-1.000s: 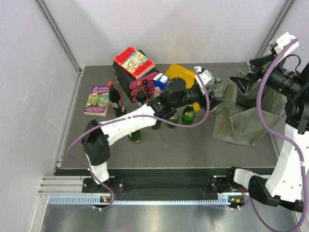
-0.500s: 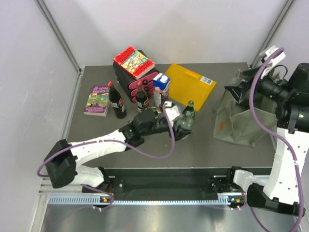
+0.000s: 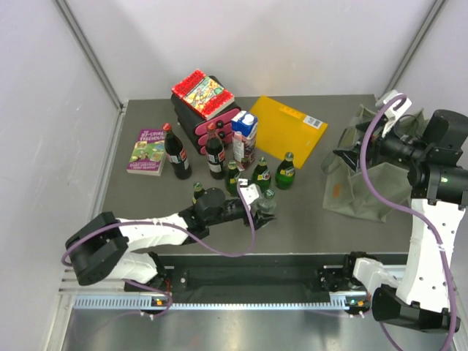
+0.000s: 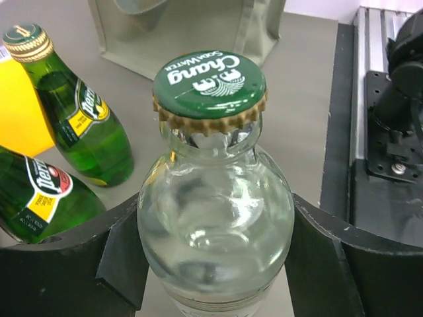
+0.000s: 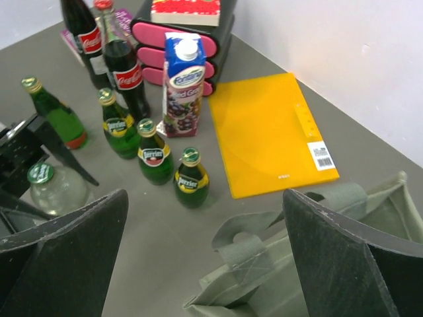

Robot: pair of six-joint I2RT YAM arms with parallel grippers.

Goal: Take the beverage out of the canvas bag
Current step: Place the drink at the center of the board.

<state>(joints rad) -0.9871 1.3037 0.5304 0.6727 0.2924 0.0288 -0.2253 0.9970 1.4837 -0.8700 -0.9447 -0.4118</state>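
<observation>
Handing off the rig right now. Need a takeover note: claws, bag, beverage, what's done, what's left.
Left claw: shut on the clear Chang soda-water bottle, upright beside the green bottles.
Right claw: open, empty, above the canvas bag.
Bag: slumped on the table's right side.
Done: bottle is out of the bag.
Left: can't confirm its base is on the table; seat it, release, back off.

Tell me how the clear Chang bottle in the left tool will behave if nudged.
The clear Chang bottle looks like smooth glass, so it is probably slippery and breakable if dropped. Its round belly and narrow neck suggest it may tip if pushed near the cap. The left tool holds it at the belly, so a firm squeeze there seems wise.
</observation>
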